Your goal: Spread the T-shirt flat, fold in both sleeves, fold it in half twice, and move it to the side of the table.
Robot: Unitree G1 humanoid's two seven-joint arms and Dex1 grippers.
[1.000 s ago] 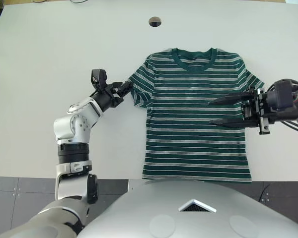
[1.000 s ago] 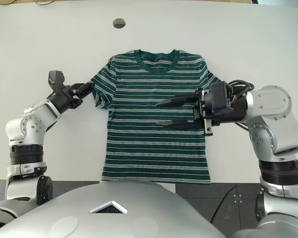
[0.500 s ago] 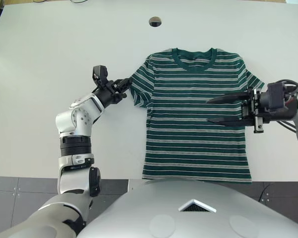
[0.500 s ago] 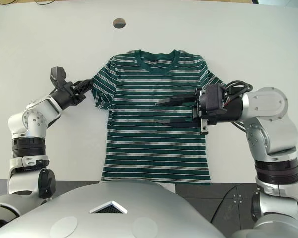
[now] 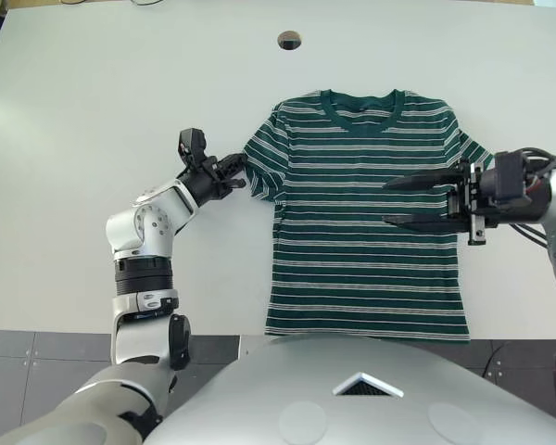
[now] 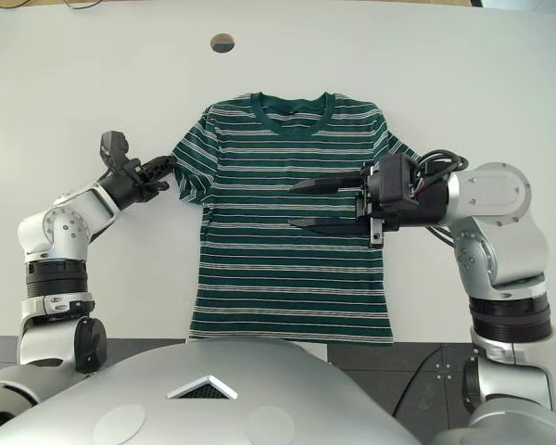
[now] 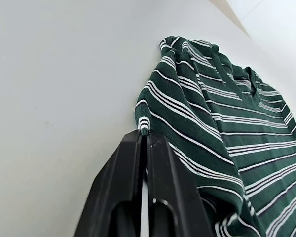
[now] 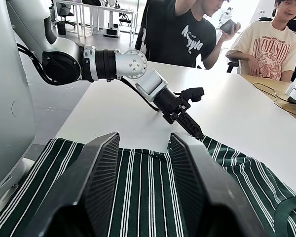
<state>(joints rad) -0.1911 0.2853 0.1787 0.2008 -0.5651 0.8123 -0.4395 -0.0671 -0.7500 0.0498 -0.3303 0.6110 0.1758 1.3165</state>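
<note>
T-shirt [image 5: 366,213]: dark green with thin white stripes. It lies flat and front up at the middle of the table [image 5: 93,111], collar away from the robot, bottom hem along the near edge. Both sleeves are spread outward and nothing is folded yet.

Left gripper [image 5: 241,178]: low at the outer edge of the left sleeve [image 5: 259,167]. The jaws are together, and in the left wrist view the hem corner [image 7: 144,124] sits right at their tips, apparently nipped. The sleeve edge curls up a little there.

Right gripper [image 5: 387,202]: above the T-shirt's chest on the robot's right half, pointing across it. Jaws wide apart, gripping nothing.

Change over the last second:
- The left gripper has slid a little toward the robot along the sleeve edge, to the hem corner, and its arm has drawn in closer to the T-shirt.
- The right gripper has crept slightly further in over the T-shirt and a touch away from the robot, with its spread unchanged.
- The T-shirt's outline is as before.

Surface: plain white table with a small round hole [image 5: 288,40] beyond the collar. Grey tiled floor [image 5: 37,357] shows below the near edge.
</note>
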